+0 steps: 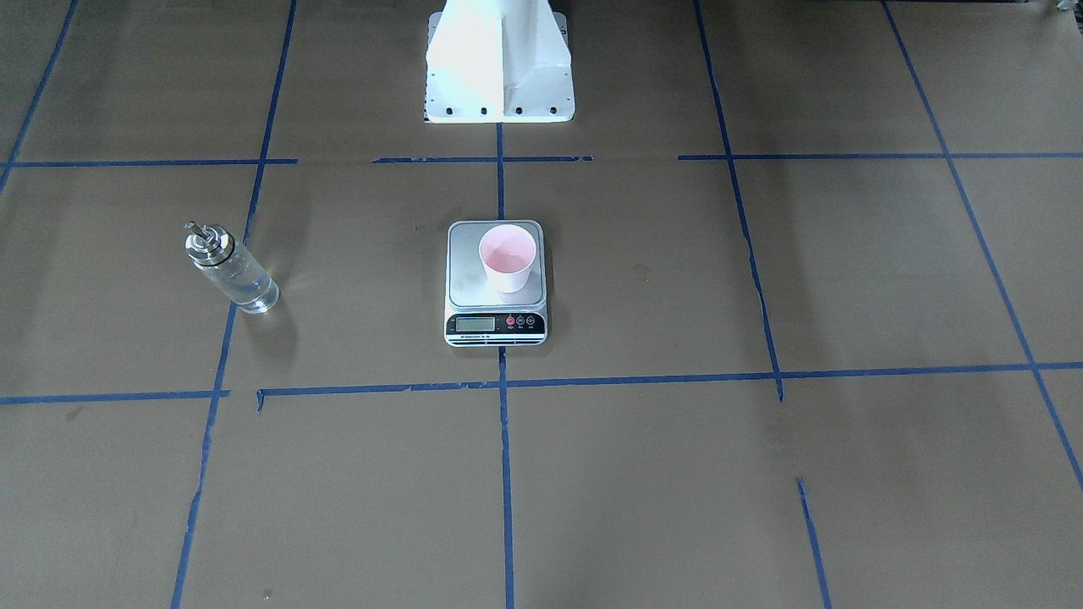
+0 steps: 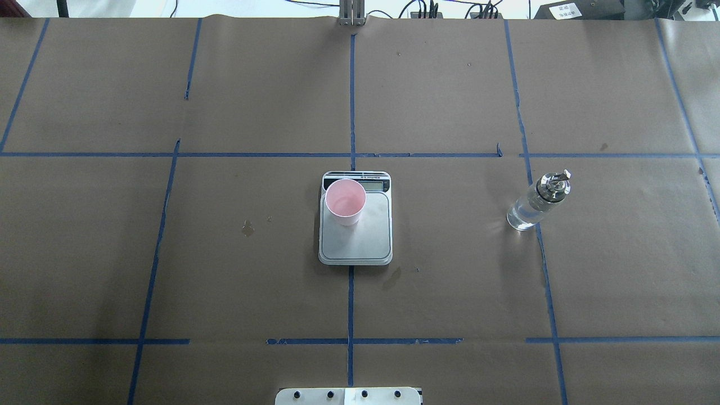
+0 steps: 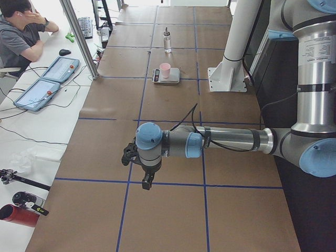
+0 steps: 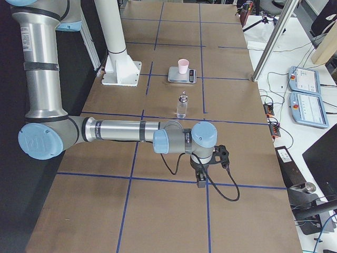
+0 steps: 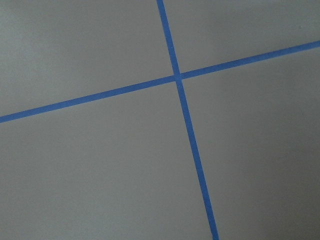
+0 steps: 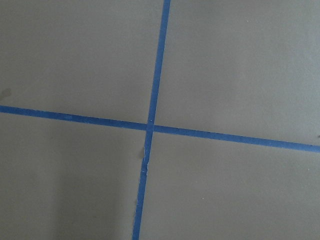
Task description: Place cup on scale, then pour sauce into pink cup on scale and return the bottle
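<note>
We count one cup, one scale, one bottle and two grippers. Nearest in the side views, the left gripper [image 3: 148, 184] and the right gripper [image 4: 200, 182] hang point-down over tape crossings at opposite ends of the table [image 2: 450, 281]. We cannot tell how wide their jaws stand.

Farther in, mid-table, the scale [image 1: 496, 326] lies flat with its display strip turned away from the robot. The cup [image 1: 508, 258] stands upright on its platform, toward the display end. Whether it holds liquid we cannot tell.

The bottle [image 1: 231, 269] stands upright on a tape line well apart on the robot's right, with clear sauce [image 1: 250, 292] in it.

Brown paper with a grid of blue tape [image 2: 351, 101] covers the table. Beyond its edge an operator [image 3: 21, 37] sits at a white desk.
</note>
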You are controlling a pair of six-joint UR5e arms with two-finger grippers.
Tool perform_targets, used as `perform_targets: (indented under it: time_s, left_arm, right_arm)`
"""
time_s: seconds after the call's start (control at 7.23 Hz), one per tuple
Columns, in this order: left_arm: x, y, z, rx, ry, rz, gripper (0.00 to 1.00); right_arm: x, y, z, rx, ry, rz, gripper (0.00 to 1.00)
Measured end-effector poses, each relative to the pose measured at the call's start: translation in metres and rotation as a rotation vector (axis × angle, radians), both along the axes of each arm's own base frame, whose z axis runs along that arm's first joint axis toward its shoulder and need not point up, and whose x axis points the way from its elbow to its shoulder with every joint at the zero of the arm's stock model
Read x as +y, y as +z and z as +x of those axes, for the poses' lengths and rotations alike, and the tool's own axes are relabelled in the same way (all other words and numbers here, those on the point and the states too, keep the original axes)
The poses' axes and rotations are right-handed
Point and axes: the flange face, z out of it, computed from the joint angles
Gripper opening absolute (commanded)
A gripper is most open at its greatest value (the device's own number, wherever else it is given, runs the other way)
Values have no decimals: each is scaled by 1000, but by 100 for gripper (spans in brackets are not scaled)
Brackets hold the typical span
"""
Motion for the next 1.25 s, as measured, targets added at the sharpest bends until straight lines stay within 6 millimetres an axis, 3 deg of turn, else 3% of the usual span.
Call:
perform_targets:
  time_s: [1.25]
  left_arm:
    - [-4,-8,-1,-6,-1,18,100]
  right_arm:
    - [16,16,-2,-9,-3,-21,100]
